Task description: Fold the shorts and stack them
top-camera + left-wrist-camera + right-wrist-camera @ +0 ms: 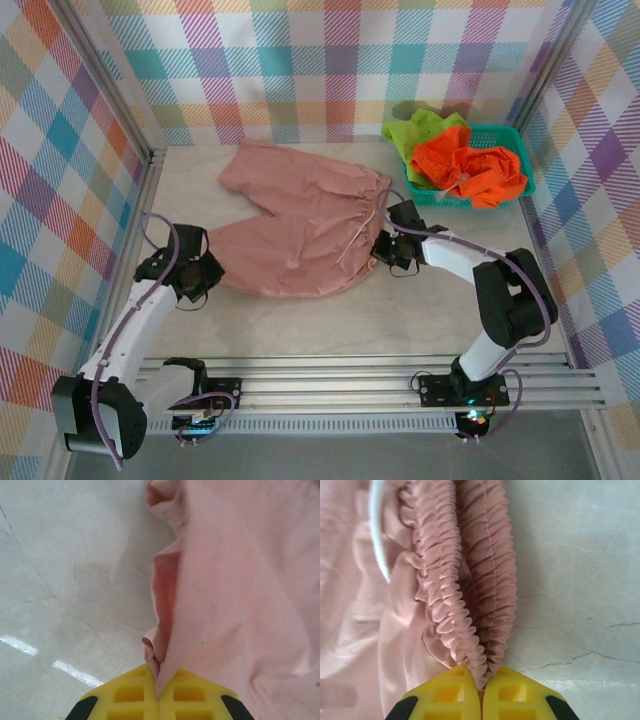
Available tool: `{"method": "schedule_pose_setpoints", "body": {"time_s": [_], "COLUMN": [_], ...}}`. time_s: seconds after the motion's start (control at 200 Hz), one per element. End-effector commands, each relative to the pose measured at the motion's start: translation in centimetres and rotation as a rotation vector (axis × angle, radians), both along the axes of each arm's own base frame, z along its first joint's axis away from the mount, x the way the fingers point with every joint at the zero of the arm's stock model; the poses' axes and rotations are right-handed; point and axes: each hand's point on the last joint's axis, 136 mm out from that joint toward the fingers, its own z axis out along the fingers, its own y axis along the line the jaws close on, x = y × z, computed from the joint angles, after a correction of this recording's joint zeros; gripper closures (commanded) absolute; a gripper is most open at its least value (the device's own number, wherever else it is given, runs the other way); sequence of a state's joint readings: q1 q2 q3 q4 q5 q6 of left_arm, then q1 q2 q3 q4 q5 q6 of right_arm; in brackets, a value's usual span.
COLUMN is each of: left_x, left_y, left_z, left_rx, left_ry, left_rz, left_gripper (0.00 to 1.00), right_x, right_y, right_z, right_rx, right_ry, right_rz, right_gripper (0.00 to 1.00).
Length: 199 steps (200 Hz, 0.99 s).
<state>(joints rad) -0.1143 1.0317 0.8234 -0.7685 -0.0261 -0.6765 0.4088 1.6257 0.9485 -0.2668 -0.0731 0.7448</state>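
- Lying spread across the middle of the counter (330, 320), the pink shorts (300, 225) have their gathered waistband (378, 215) toward the right of the overhead frame. Their two legs fan out to the left.
- The left gripper (200, 278) sits at the left-hand end of the lower leg. Its wrist view shows the yellow pads pressed together with a fold of the pink hem (159, 645) pinched between them.
- The right gripper (388, 250) is at the lower end of the waistband. Close up, its pads are closed on the ruched elastic edge, and the white drawstring (377, 545) trails off at the upper left of that frame.
- The lower leg therefore runs lengthwise, left to right, between the two grippers, each holding one end. The upper leg lies free, up and to the left, nearer the left arm.
- The fold looks to turn on that line: carrying both held ends toward the top of the frame would lay the lower half over the upper.
- The orange shorts (470, 170) and green shorts (420, 130) are heaped in the teal basket (522, 150) at the upper right, close beside the right gripper.
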Motion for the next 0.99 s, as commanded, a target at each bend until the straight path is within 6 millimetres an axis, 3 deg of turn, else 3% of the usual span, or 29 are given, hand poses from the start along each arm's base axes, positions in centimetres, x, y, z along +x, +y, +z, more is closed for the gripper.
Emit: {"method": "schedule_pose_setpoints", "body": {"time_s": [0.0,0.165,0.34,0.4,0.49,0.615,0.82,0.915,0.99], "left_x": [2.0,5.7,9.1,10.0,10.3,8.9,5.4,4.7,4.8], "left_y": [1.2,2.6,4.8,5.7,7.2,8.9,10.3,10.1,10.1], "left_z": [6.9,16.9,27.9,30.7,35.0,40.5,46.5,47.1,46.5], "left_rx": [0.076,0.153,0.228,0.245,0.265,0.285,0.316,0.313,0.307], "left_ry": [-0.150,-0.307,-0.482,-0.524,-0.597,-0.737,-0.947,-0.970,-0.952], "left_rz": [-0.009,-0.003,0.048,0.070,0.113,0.175,0.260,0.260,0.255], "left_gripper": [1.00,1.00,1.00,1.00,1.00,1.00,1.00,1.00,1.00], "right_x": [1.7,4.8,8.0,8.6,8.8,7.6,2.7,1.1,0.8], "right_y": [0.7,2.0,4.7,5.3,6.1,7.6,9.4,9.4,9.5], "right_z": [7.2,17.6,29.1,32.5,37.1,41.8,48.4,50.0,49.9], "right_rx": [0.017,0.040,0.127,0.159,0.208,0.314,0.503,0.526,0.532], "right_ry": [-0.155,-0.346,-0.556,-0.630,-0.729,-0.819,-0.963,-1.010,-1.012], "right_rz": [0.049,0.117,0.204,0.223,0.254,0.339,0.477,0.491,0.498], "right_gripper": [1.00,1.00,1.00,1.00,1.00,1.00,1.00,1.00,1.00]}}
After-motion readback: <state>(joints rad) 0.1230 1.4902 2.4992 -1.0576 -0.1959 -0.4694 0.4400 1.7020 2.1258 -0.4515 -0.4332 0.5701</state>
